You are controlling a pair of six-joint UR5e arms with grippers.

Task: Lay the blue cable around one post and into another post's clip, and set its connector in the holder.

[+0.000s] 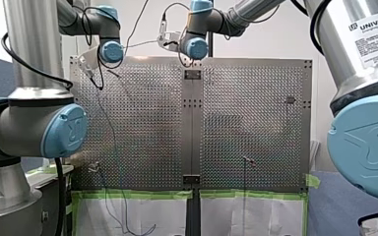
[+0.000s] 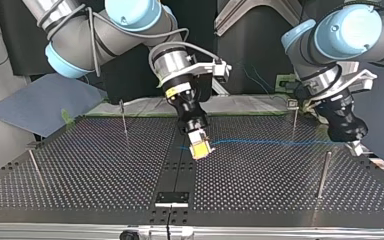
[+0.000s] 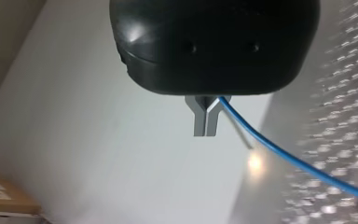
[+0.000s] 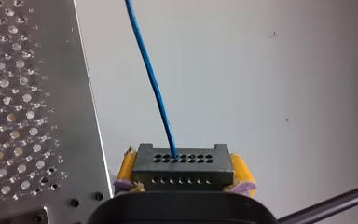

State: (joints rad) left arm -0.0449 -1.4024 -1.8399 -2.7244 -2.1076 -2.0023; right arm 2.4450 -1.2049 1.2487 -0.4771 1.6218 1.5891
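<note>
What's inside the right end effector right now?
The black connector, clamped between yellow pads, blue cable leaving it. The right end effector hides its base.

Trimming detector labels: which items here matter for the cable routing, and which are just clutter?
Job: blue cable, connector in my right gripper, my left gripper pinching the cable, posts.
Clutter: blue-grey sheet, green tape, cardboard box.

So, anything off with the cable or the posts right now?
Nothing stands out. The blue cable runs in one clean line between my left gripper, fingers shut on it, and the connector, held squarely by my right gripper between its yellow pads. The posts stand upright.
</note>
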